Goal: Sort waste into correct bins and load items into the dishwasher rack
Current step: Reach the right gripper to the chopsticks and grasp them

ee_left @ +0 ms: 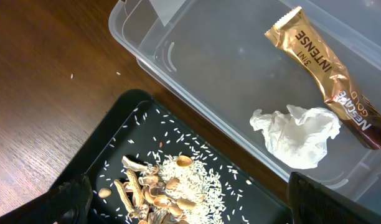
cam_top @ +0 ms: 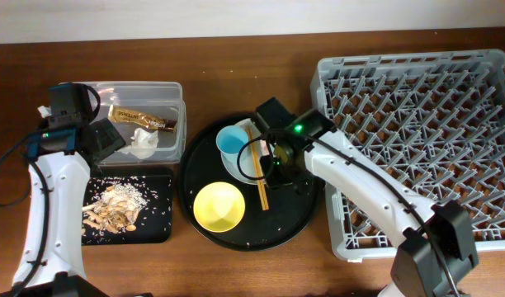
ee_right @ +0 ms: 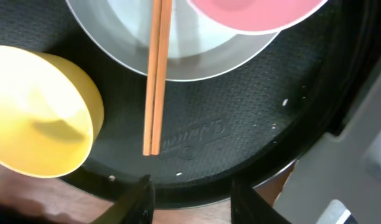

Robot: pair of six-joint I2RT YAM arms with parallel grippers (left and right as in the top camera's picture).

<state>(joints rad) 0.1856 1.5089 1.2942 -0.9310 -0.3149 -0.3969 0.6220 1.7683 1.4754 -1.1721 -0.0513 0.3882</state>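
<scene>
The brown-and-gold wrapper (cam_top: 142, 118) (ee_left: 324, 68) and the crumpled white tissue (cam_top: 142, 142) (ee_left: 299, 134) lie in the clear box (cam_top: 172, 95) (ee_left: 209, 56). Tan scraps with rice (cam_top: 112, 206) (ee_left: 169, 183) lie in the shallow black tray (cam_top: 153, 223) (ee_left: 97, 152). My left gripper (cam_top: 104, 140) (ee_left: 190, 199) is open and empty over that tray. On the round black tray (cam_top: 294, 219) (ee_right: 240, 143) are the blue cup (cam_top: 232, 140), white plate (cam_top: 238, 165) (ee_right: 197, 56), yellow bowl (cam_top: 219, 206) (ee_right: 35, 112), chopsticks (cam_top: 257, 173) (ee_right: 156, 74) and pink cup (ee_right: 253, 12). My right gripper (cam_top: 279, 161) (ee_right: 190, 199) is open and empty above it.
The grey dishwasher rack (cam_top: 426, 140) (ee_right: 365, 143) fills the right side, touching the round tray's right edge. Loose rice grains lie on the round tray and on the wooden table near the front. The right arm hides the pink cup in the overhead view.
</scene>
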